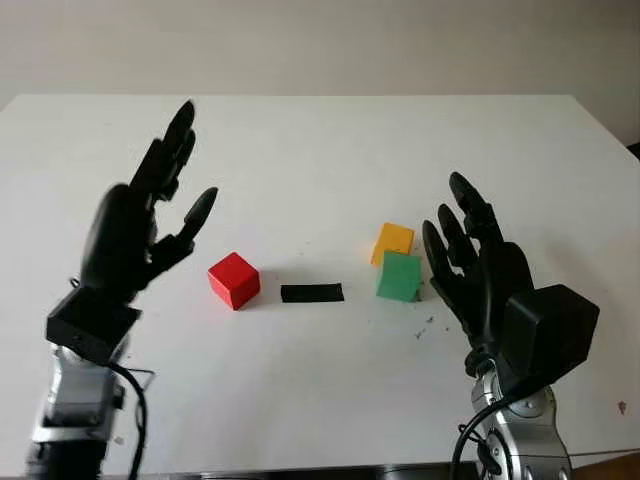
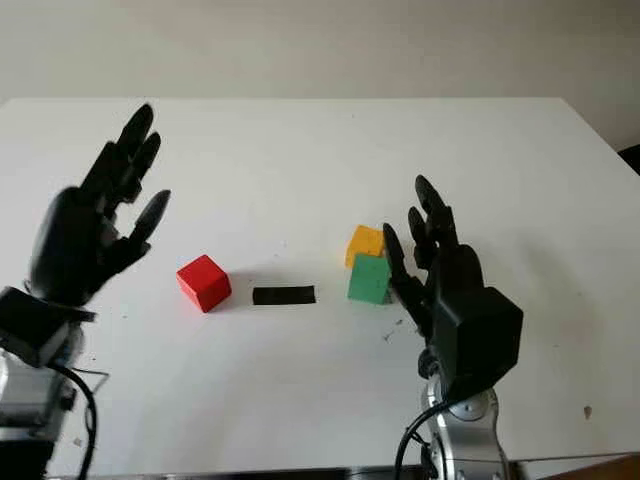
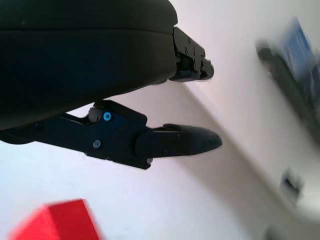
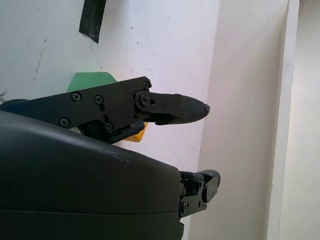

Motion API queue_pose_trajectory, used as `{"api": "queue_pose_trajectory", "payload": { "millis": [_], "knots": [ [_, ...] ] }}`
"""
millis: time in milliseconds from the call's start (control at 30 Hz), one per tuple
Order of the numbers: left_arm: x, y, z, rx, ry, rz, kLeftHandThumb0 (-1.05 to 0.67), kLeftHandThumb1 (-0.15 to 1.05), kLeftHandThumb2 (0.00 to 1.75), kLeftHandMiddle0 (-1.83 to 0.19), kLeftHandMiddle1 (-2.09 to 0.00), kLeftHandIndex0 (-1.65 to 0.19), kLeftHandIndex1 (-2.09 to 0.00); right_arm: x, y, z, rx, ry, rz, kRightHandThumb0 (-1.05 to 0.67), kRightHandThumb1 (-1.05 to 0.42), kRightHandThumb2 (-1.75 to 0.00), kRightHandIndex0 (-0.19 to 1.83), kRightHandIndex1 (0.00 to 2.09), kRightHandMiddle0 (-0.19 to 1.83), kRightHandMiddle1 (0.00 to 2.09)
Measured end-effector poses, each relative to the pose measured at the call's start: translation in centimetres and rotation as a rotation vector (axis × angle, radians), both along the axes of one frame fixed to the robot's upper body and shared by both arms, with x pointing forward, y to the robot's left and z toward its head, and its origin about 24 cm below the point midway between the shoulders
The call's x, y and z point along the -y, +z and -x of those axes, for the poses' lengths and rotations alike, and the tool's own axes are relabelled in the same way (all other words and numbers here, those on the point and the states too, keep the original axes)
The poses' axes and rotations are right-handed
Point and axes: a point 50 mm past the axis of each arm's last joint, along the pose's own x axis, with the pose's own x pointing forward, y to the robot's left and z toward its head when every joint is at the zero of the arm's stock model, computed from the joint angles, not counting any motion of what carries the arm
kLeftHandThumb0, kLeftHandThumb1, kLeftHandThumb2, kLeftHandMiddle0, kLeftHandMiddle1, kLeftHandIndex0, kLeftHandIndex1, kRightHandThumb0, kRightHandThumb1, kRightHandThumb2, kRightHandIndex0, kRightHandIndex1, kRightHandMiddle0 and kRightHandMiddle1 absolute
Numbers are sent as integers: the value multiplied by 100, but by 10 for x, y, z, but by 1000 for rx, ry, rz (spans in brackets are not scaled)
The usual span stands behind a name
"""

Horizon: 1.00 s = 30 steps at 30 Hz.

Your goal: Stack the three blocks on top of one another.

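White counter [image 1: 320, 140] bearing three unstacked blocks.
Right hand [image 1: 470, 265], wide and empty, is hovering beside green block [image 1: 399, 277]; left hand reaching for red block comes next.

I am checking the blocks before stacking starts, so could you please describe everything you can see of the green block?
The green block is a small, plain cube, matte like painted wood. It sits on the white table, on the robot's right, just in front of the orange block. The open right hand hovers beside it without holding it.
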Motion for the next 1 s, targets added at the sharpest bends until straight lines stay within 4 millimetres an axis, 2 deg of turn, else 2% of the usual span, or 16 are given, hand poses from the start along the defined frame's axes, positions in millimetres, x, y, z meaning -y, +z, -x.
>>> {"api": "queue_pose_trajectory", "payload": {
  "millis": [133, 300, 500, 700, 1000],
  "knots": [
    [-4, 17, -8, -30, -63, -286, -46, 105, 14, -6, -4, -27, -7, 1, 0, 0, 1, -12, 9, -43, -105, -43, 21, 8, 8, 31],
    [-5, 30, -18, -76, -77, -458, -48, 100, 7, -4, -4, -32, -8, 2, 0, 0, 5, -16, 8, -43, -105, -42, 21, 8, 8, 32],
    [8, 40, -27, -126, -102, -707, -55, 94, 4, 2, -4, -32, -6, 3, 1, 0, 11, -23, 8, -42, -105, -42, 21, 7, 7, 34],
    [20, 31, -29, -113, -165, -863, -55, 91, 4, 9, -3, -25, -4, 2, 4, 0, 38, -33, -5, -44, -105, -45, 14, 4, -2, 32],
    [24, 17, -32, -86, -173, -945, -61, 90, 5, 11, -5, -21, -4, 1, 4, 0, 49, -31, -27, -46, -105, -43, 9, 2, -5, 29]
  ]
}}
